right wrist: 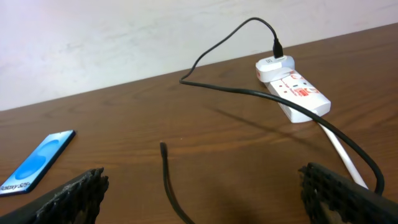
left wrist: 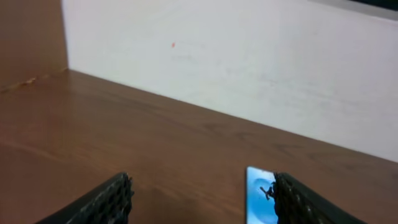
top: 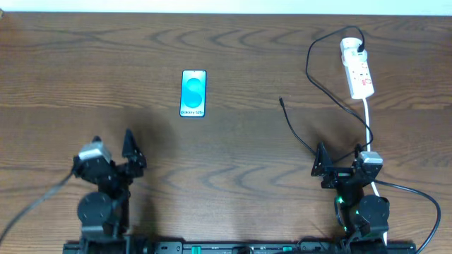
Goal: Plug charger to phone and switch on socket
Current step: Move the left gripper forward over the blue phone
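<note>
The phone [top: 193, 92] lies flat on the wooden table with its blue-cyan screen up, left of centre. The socket [top: 357, 68], a white power strip, lies at the far right with the charger's black plug [right wrist: 278, 46] in its far end. From there the charger's thin black cable loops across the table, and its connector tip [top: 282, 102] lies loose between phone and socket. My left gripper [top: 113, 137] is open and empty near the front edge; the phone [left wrist: 258, 199] shows beside its right finger. My right gripper [top: 339, 149] is open wide, and the cable [right wrist: 165, 163] runs below its fingers without touching them.
A thick white cord [right wrist: 342, 152] runs from the socket [right wrist: 292, 87] toward the right arm's base. A pale wall [left wrist: 249, 68] bounds the table's far edge. Bare wood lies between the phone [right wrist: 37, 163] and the connector tip.
</note>
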### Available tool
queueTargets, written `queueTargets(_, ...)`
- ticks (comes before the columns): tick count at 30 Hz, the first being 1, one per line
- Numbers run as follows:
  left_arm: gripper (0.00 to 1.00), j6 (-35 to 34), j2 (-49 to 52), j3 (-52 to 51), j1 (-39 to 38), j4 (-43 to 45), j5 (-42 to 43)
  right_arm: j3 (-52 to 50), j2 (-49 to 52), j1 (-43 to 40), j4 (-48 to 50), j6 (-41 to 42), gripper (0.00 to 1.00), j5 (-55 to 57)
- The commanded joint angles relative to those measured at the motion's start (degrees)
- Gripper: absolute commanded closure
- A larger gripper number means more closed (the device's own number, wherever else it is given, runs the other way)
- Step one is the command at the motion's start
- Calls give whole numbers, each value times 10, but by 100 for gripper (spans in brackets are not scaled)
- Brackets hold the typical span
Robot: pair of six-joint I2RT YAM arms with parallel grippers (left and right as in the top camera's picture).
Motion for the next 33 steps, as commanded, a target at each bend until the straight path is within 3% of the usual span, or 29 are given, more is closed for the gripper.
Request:
queueTargets(1, 27, 14, 121, 84, 2, 2, 50, -1, -3, 3, -2, -7, 1, 6)
queueTargets(7, 27, 17, 377, 270, 2, -12, 122, -1, -3, 3, -2, -7, 1, 6)
queueTargets(15, 27, 56, 591, 510, 2, -195, 144, -1, -3, 3, -2, -7, 1, 6)
queueTargets(25, 27, 61, 622, 542, 2, -218, 142, -1, -3, 3, -2, -7, 1, 6)
queueTargets(26, 2, 61, 622, 542, 2, -218, 143, -1, -3, 3, -2, -7, 1, 6)
queueTargets(33, 2, 68, 623, 542, 2, -209, 143, -1, -3, 3, -2, -7, 1, 6)
